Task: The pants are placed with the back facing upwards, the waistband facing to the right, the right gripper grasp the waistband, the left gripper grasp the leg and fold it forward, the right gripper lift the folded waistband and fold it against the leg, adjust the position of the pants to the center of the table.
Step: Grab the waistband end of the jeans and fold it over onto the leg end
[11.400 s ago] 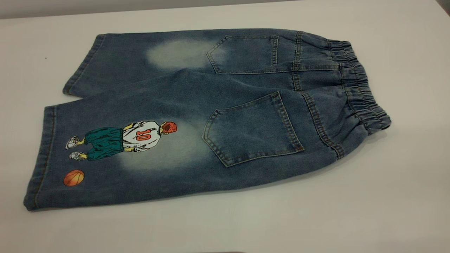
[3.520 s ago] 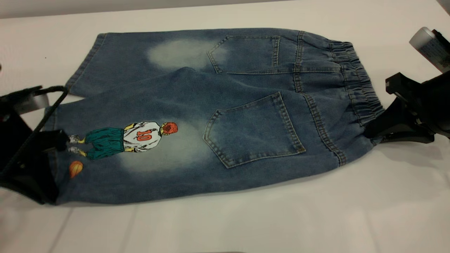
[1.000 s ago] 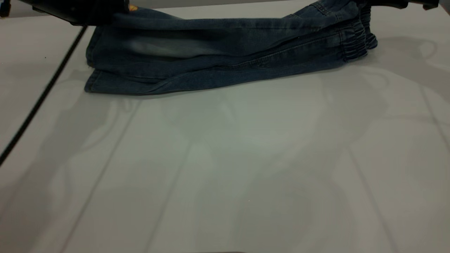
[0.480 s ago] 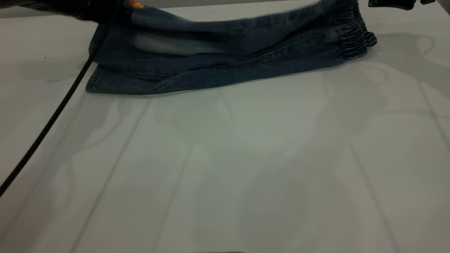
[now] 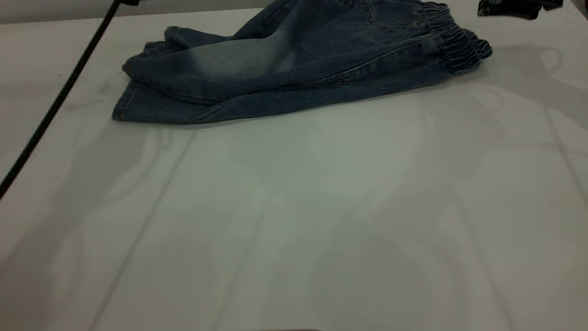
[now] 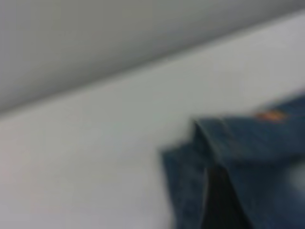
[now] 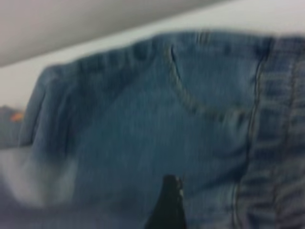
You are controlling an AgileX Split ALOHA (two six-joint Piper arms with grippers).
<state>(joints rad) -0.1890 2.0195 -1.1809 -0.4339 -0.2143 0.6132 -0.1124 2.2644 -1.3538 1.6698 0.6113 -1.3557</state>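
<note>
The pants (image 5: 294, 69) lie folded lengthwise along the far side of the table (image 5: 294, 220), with the waistband (image 5: 459, 46) at the right. The printed leg (image 5: 220, 59) is turned over onto the other leg, its hem crumpled at the left; only an orange bit of the print (image 6: 269, 115) shows in the left wrist view. The left gripper (image 6: 220, 195) hovers over that hem and is out of the exterior view. The right gripper (image 5: 519, 7) sits at the far right edge beyond the waistband, and in its wrist view it is over the denim beside the waistband (image 7: 281, 143).
A black cable (image 5: 55, 103) runs slantwise across the table's left side, from the top edge down to the left edge. A grey wall rises behind the table's far edge. Bare tabletop stretches from the pants to the near edge.
The printed leg, held up at the far left half a second ago, now lies down on the other leg. The left gripper has moved up and out of the exterior view.
</note>
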